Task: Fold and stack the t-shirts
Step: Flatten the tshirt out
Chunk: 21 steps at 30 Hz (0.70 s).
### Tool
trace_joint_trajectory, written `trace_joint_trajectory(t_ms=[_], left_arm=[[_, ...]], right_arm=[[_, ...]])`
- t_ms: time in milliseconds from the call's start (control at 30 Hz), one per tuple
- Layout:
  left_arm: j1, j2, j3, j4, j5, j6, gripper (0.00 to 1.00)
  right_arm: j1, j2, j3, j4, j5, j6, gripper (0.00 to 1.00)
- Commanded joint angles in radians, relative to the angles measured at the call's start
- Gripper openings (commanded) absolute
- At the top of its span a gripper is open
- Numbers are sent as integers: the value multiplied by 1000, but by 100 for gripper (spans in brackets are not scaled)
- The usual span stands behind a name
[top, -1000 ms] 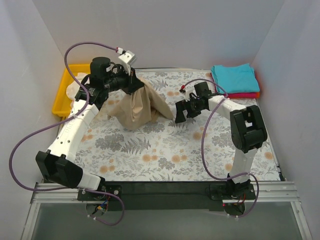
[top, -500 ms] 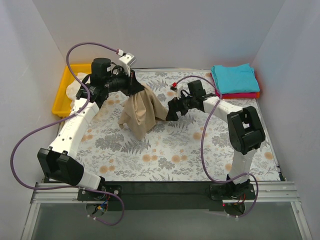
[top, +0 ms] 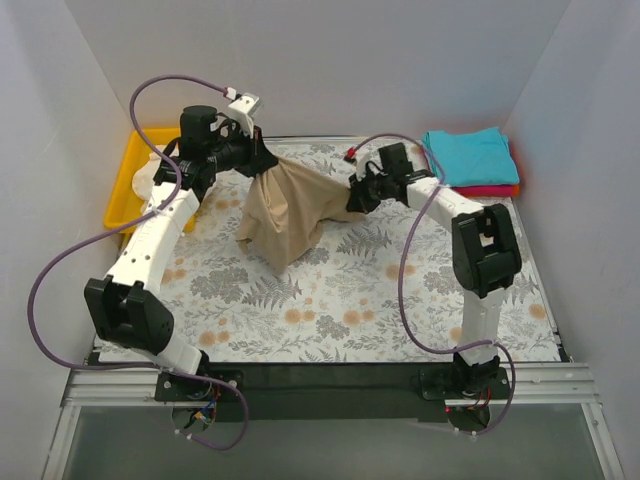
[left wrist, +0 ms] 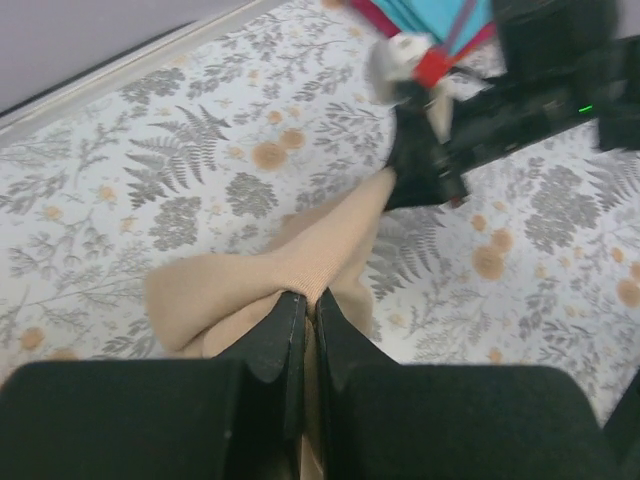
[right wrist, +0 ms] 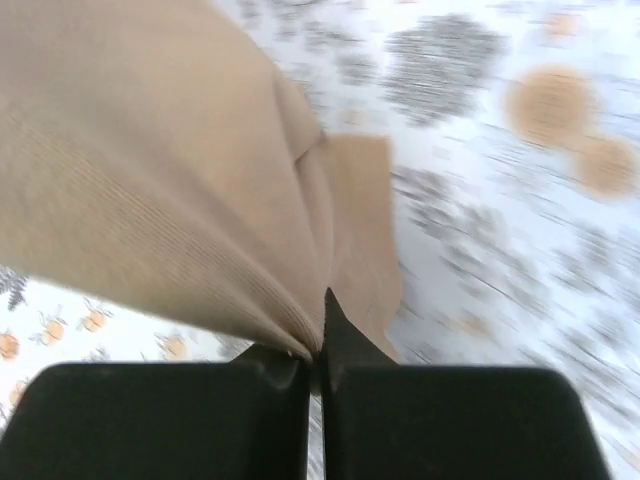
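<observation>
The tan-khaki t-shirt [top: 290, 210] hangs in the air over the far middle of the table, stretched between the two arms. The left gripper [left wrist: 308, 310] has its fingers pressed together on one bunched edge of the cloth at the far left of the shirt. The right gripper [right wrist: 318, 335] is likewise closed tight on a gathered fold at the shirt's right end. Between the two pinch points the upper edge runs taut, and the rest of the fabric sags in a loose pouch. The lowest folds hang close to the fern-and-flower cloth [top: 330, 290] that covers the table; whether they touch it cannot be told.

At the far right corner a folded teal t-shirt [top: 468, 155] lies squarely on a folded red-pink t-shirt [top: 492, 190], of which only the near, left and right edges show. At the far left stands a yellow tray [top: 122, 195], with a white cloth [top: 146, 180] in it, partly hidden by the left arm.
</observation>
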Motion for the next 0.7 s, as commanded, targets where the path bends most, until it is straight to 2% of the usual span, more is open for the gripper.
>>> trace_joint_trajectory(t_ms=[0,133,200,267,333,367,400,467,500,533,567,600,633,667], left_arm=[[44,51,101,117,-70,30,0],[53,129,249,135,-18,124,0],[53,154,305,152,-27,146,0],[55,140,313,120,11,237,0],[55,80,191,105,94,313,0],[56,44,119,100,121,372,1],[55,-51,-56,91,146,417,3],[46,-147,-223,53,206,527,21],[44,-232,-318,15,232,584,32],[27,-279,-463,-36,256,659,50],[11,-318,-542,-124,251,751,76],[-15,-355,-603,-157,241,762,77],[-17,-432,-697,-183,238,762,80],[-17,-461,-726,-208,219,726,81]], right_arm=[[-147,-163,104,-121,81,-73,1],[-204,-278,273,-287,130,-199,1],[-202,-309,302,-356,168,-266,1],[-201,-358,295,-391,191,-324,1],[-199,-427,240,-425,207,-372,1],[-196,-456,142,-428,213,-403,1],[-190,-509,93,-437,228,-450,1],[-172,-556,-21,-459,237,-502,1],[-161,-579,-144,-460,262,-522,1],[-149,-628,-206,-466,273,-564,1],[-117,-654,-264,-476,292,-584,5],[-100,-706,-377,-489,303,-605,9],[-86,-734,-421,-502,306,-624,29],[-63,-763,-462,-538,296,-633,41]])
